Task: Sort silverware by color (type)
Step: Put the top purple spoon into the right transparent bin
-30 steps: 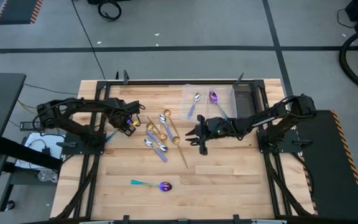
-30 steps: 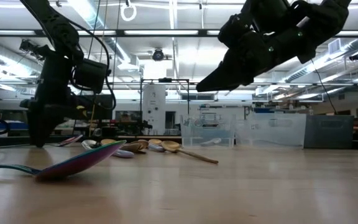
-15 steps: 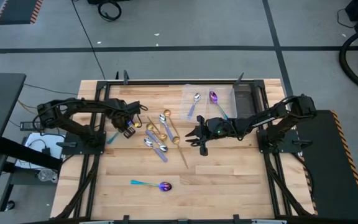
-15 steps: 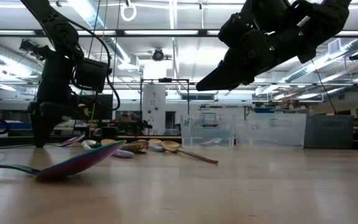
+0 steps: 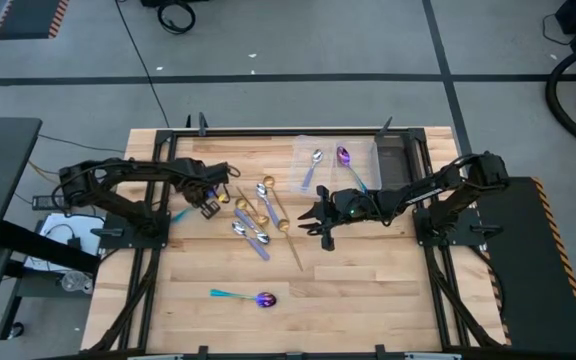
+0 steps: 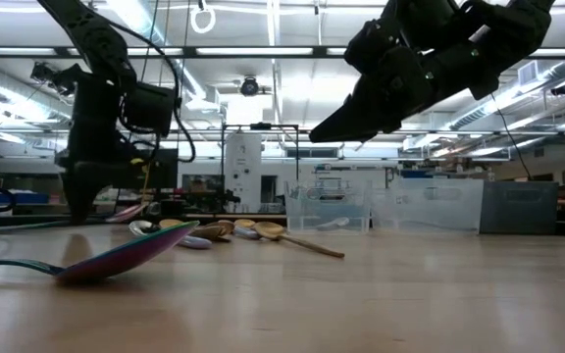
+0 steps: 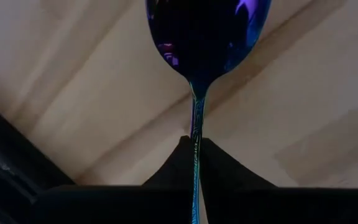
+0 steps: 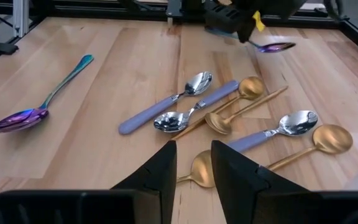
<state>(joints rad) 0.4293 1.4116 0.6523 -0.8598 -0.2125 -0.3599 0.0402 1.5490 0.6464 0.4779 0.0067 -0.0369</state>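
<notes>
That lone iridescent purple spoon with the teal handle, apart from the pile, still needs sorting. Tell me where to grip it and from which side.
Grip the iridescent purple spoon mid-handle, coming straight down with fingers across it. The slim teal handle lies nearly flat with bare wood either side; the rounded bowl would likely slip. The open right gripper is free.

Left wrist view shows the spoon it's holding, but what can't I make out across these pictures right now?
- Left wrist view: iridescent spoon, bowl tip cut off by the edge; handle end cut off by the bottom edge.
- High view: clear tray dividers too faint to count.
- Low view: spoon pile overlaps; colours blend.
- Right wrist view: right gripper open; the tray is mostly out of frame.
</notes>
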